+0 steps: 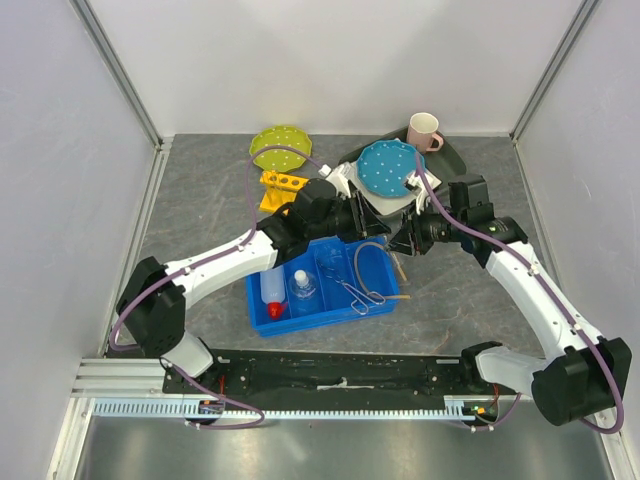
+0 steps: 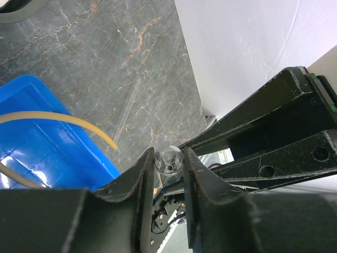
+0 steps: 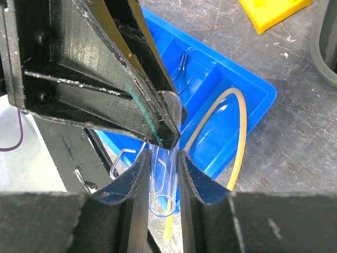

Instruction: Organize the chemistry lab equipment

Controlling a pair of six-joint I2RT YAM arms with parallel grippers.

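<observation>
A clear glass test tube (image 3: 164, 182) is held in the air between both grippers, above the right end of the blue tray (image 1: 262, 322). My left gripper (image 2: 169, 159) is shut on one end of it, seen end-on (image 2: 169, 162). My right gripper (image 3: 162, 163) is shut around its shaft. In the top view the two grippers meet, left (image 1: 374, 222) and right (image 1: 400, 238). In the tray lie the white squeeze bottle with red nozzle (image 1: 272, 293), the glass flask (image 1: 304, 290), the metal tongs (image 1: 357, 288) and the tan tubing (image 1: 377, 262).
A yellow test-tube rack (image 1: 283, 186) stands behind the blue tray. A yellow-green dotted plate (image 1: 279, 147) lies at the back. A blue dotted plate (image 1: 387, 167) and a pink mug (image 1: 424, 131) rest on a dark tray (image 1: 452, 158) at the back right.
</observation>
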